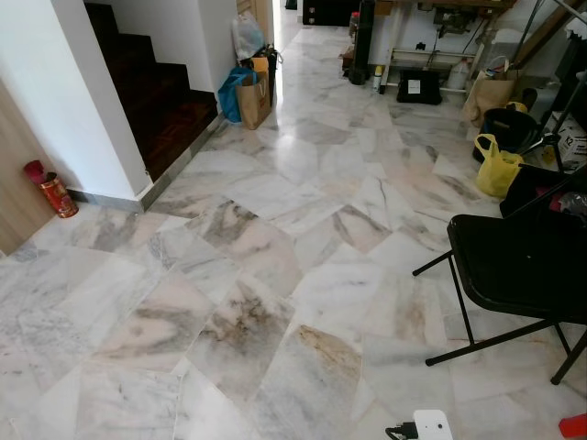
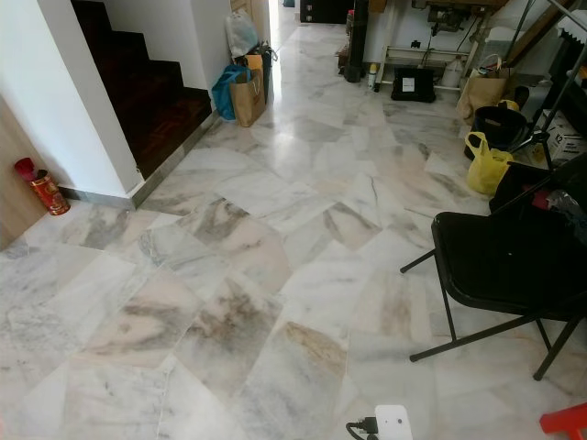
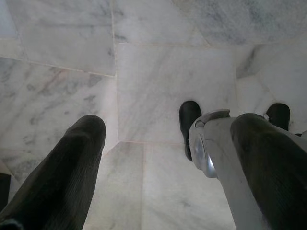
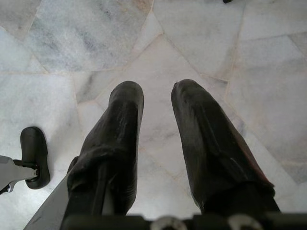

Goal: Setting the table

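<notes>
A white marble tiled floor (image 1: 275,275) is spread before the robot. A black folding metal chair (image 1: 518,270) is stood at the right, a yellow plastic bag (image 1: 496,168) beyond it. The left gripper (image 3: 177,139) and right gripper (image 4: 157,98) are hung over the floor, jaws parted and empty.

floor: marble tiles (image 1: 275,275) | stairs (image 1: 156,101) left | folding chair (image 1: 523,266) right
</notes>
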{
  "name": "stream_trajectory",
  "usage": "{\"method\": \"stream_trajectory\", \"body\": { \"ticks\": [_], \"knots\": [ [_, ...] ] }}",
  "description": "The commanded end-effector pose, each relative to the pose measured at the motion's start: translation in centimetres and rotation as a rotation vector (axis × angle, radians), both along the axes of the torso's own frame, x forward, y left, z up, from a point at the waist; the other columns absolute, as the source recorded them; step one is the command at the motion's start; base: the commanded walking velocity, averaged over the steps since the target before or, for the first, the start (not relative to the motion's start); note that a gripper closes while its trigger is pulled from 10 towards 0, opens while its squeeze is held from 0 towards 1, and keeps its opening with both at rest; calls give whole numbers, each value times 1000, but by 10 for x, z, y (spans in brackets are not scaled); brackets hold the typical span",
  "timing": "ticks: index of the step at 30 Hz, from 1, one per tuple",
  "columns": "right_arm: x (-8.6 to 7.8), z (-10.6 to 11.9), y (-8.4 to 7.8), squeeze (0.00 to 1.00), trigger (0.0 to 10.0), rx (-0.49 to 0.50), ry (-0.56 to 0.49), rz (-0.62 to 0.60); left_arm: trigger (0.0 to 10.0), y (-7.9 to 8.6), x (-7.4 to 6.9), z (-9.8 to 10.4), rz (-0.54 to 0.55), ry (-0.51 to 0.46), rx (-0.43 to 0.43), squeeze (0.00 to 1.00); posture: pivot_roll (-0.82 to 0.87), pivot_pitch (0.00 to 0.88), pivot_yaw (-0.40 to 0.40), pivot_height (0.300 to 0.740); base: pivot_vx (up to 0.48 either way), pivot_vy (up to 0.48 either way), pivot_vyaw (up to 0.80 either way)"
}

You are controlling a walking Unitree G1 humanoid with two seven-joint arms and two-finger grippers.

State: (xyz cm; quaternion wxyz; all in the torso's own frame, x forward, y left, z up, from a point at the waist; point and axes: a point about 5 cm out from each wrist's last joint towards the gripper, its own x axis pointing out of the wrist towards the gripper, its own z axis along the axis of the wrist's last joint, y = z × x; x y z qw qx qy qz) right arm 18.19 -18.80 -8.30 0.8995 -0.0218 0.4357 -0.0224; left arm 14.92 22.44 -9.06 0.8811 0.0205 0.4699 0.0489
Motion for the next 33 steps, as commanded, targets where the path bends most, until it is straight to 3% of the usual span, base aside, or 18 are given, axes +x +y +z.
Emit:
{"method": "stream_trajectory", "body": {
  "ticks": [1,7,11,19,33],
  "knots": [
    [9,5,-15,0,10000,178,17,-191,10000,0,27,10,49,-23,-41,0,110,0,-48,740,0,0,0],
    [12,6,-15,0,10000,149,32,-140,10000,0,10,2,65,19,-58,0,111,0,-54,740,0,0,-400],
    [14,7,-14,0,10000,144,33,-118,10000,1,10,3,76,13,-63,0,107,0,-54,740,0,0,-800],
    [11,5,-16,0,10000,167,36,-222,10000,16,26,14,150,-48,-58,0,95,0,-46,740,0,0,-800],
    [12,6,-21,0,10000,144,50,-201,10000,12,25,12,141,-39,-61,0,67,0,-32,740,0,0,-800]
  ]
}}
